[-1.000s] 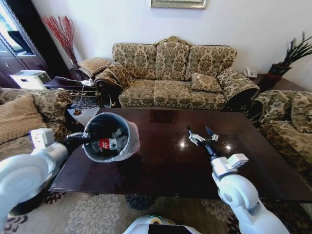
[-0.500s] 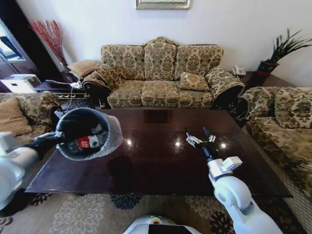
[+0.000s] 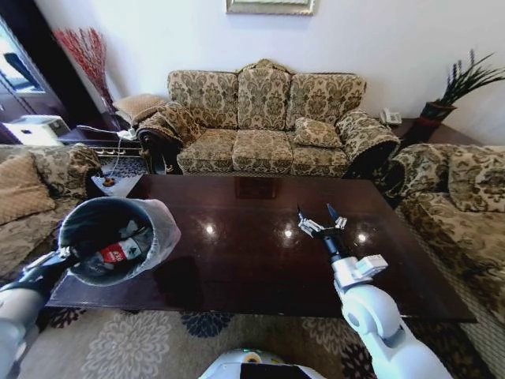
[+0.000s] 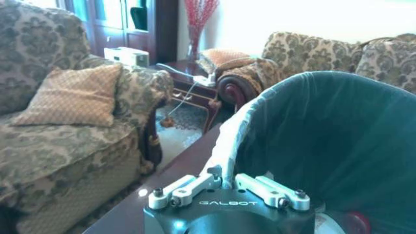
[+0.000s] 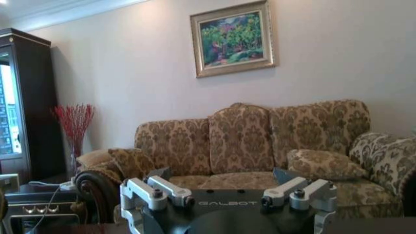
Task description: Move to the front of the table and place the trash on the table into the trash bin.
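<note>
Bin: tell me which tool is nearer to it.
Left. The left tool is clamped on the rim of the bin, holding it at the table's left end. The right tool hangs open over the table's middle, well away from it.

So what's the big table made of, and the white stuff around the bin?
The table looks like dark reddish-brown wood with a glossy finish; lights reflect off its top. The trash bin, held by the left hand, has a whitish liner folded over its rim. It looks like thin plastic, being crinkled.
</note>
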`<state>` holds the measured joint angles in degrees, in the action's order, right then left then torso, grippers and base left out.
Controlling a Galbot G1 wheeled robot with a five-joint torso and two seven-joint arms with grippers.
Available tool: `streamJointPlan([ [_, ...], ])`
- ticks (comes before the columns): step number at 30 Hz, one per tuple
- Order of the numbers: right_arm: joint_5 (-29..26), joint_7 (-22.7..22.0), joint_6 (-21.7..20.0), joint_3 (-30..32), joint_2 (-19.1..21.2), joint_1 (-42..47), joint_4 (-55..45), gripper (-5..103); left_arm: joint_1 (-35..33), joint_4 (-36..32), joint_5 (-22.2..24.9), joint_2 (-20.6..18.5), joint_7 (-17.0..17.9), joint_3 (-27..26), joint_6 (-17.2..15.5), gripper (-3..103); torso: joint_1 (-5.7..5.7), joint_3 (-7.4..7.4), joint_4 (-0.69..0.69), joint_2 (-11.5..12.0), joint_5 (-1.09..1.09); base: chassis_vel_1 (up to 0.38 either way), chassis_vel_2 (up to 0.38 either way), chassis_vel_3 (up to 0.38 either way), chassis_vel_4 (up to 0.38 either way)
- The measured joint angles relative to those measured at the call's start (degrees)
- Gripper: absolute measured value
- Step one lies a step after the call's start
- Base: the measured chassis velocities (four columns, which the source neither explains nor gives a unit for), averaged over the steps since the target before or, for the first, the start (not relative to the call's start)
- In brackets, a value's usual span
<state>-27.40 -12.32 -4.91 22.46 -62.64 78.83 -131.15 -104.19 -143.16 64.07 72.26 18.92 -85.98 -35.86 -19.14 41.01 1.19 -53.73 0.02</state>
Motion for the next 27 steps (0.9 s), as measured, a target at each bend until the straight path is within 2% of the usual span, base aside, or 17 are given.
streamJointPlan([
  [7,0.6,0.0,0.6,-0.4,-0.4,0.6,0.0,100,0.3,0.9,-2.7,1.8,-0.7,-3.1,0.9,0,0.02,-0.01,0.05,0.0,-0.01,0.181,-0.155,-0.173,0.185],
  [11,1.3,0.0,1.1,-0.8,-0.4,0.6,0.2,100,0.6,2.2,-2.7,2.0,-0.8,-6.1,1.5,0,0.03,-0.01,0.02,0.0,-0.03,0.265,-0.232,-0.287,0.218],
  [17,1.3,-0.2,0.6,-1.6,-0.9,0.7,-0.2,100,0.8,5.3,-1.7,2.7,-0.7,-9.0,2.4,0,0.10,-0.05,0.05,0.0,-0.02,0.126,-0.132,-0.139,0.121],
  [27,1.7,-0.2,1.0,-2.9,-2.2,1.3,0.1,100,1.1,19.3,-2.2,4.6,-1.0,-12.6,5.2,0,-0.04,0.02,0.02,0.0,-0.04,-0.068,-0.001,0.069,0.011],
])
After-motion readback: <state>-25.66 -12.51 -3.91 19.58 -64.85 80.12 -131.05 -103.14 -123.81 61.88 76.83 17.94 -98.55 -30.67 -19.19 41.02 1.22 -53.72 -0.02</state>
